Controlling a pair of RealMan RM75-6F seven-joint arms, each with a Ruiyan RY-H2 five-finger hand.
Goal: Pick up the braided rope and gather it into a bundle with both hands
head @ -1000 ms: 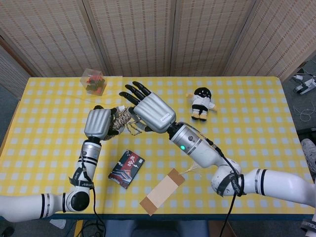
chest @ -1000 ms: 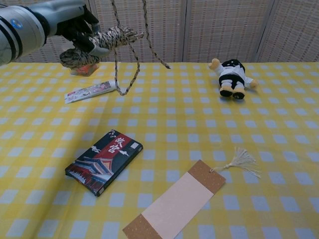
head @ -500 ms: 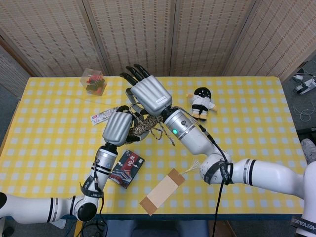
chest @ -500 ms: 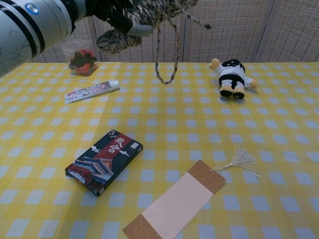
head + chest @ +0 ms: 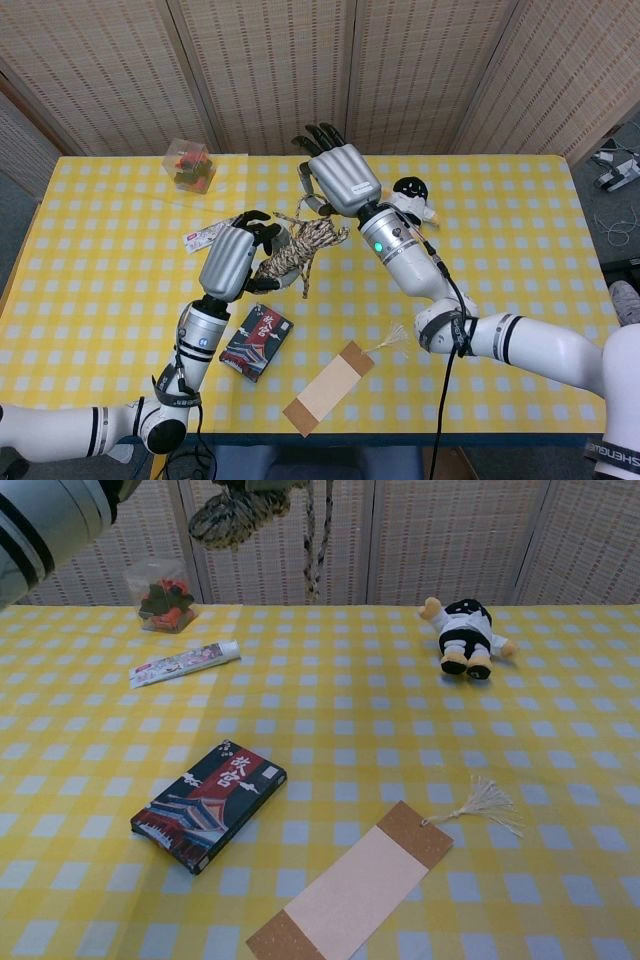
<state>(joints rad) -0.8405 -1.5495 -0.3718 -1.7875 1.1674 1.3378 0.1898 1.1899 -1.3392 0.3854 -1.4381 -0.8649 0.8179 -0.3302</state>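
While the silver left hand grips the brown-and-white braided rope in a bunch, up in the air at the middle of the head view, the silver right hand has its fingers spread beside it. It seems to hold a strand, but I cannot tell. A loose end hangs down, so the bundle could slip apart. At the upper left, a small clear plastic box holds red and dark bits.

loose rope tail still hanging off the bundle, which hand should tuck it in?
Right. The left hand already grips the braided rope bundle, so it is busy. The right hand is above the bundle with fingers spread, seemingly holding only a strand, freer to gather the dangling loop.
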